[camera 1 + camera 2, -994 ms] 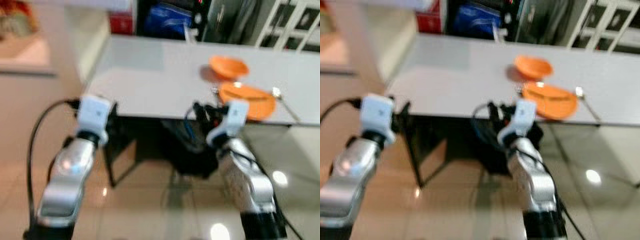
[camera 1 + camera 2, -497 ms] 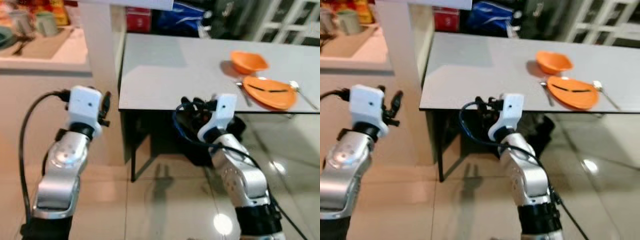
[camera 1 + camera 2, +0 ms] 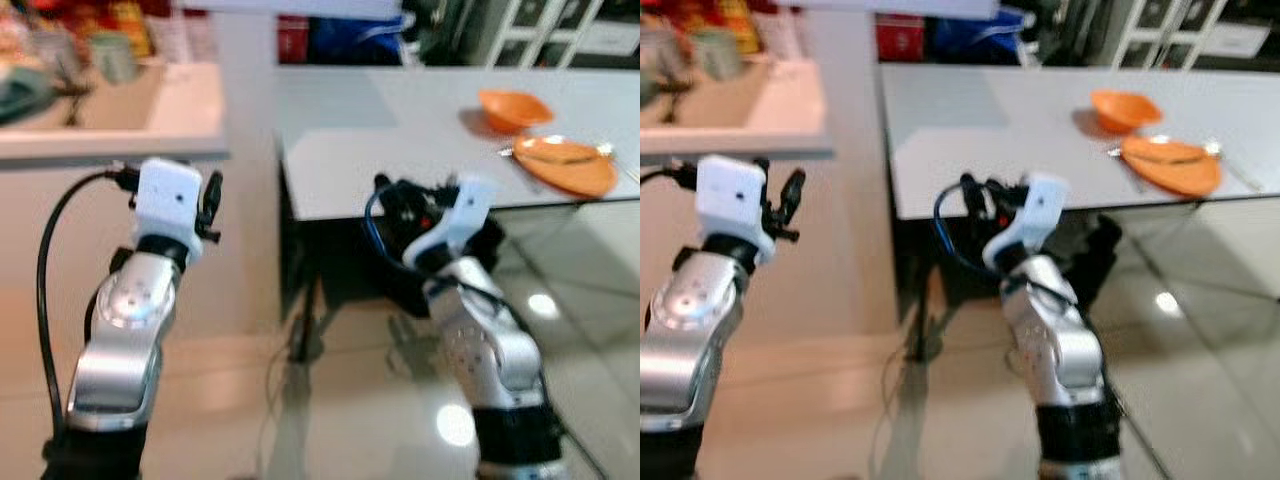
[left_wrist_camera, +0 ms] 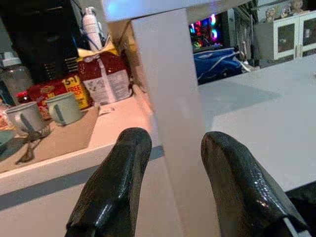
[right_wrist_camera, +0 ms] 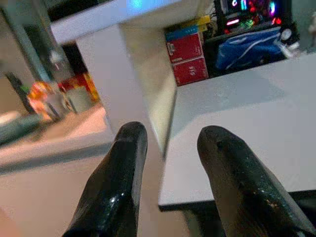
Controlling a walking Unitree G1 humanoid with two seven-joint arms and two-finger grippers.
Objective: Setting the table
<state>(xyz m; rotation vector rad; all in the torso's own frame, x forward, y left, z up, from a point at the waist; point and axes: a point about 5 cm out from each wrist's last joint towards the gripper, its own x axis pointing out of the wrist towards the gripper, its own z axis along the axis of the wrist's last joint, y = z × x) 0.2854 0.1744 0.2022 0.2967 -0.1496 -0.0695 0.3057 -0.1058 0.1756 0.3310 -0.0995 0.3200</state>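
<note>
Both arms are hanging raised before the robot over a glossy tiled floor (image 3: 340, 420), and neither is holding anything. The left hand (image 4: 170, 185) is pointing at a white post (image 4: 173, 89), its two black fingers (image 4: 116, 187) standing apart with nothing between them. The right hand (image 5: 170, 180) is aiming past the near corner of the grey counter (image 3: 400, 130), its fingers (image 5: 121, 182) likewise spread and empty.

The place setting is sitting far off at about 2 o'clock in the head views, on the grey counter's far right part. An orange bowl (image 3: 515, 108) is resting there, with an orange plate (image 3: 567, 165) just beside it toward the robot. Something dark and thin is lying across the plate, too blurred to name. The plate's right edge is running close to the frame's border in the left eye view.

At 10 o'clock a second, pale counter (image 3: 120, 120) is carrying two mugs (image 4: 64, 108), a red-and-white bag (image 4: 103, 79) and a fork (image 4: 29, 148); in the head views these are smeared by blur. A teal object at that counter's left edge is cut off and unreadable.

Under the grey counter, a dark mass with cables (image 3: 385, 225) is hard to make out behind the right arm. A blue bag (image 4: 222, 61) is showing beyond the counter.
</note>
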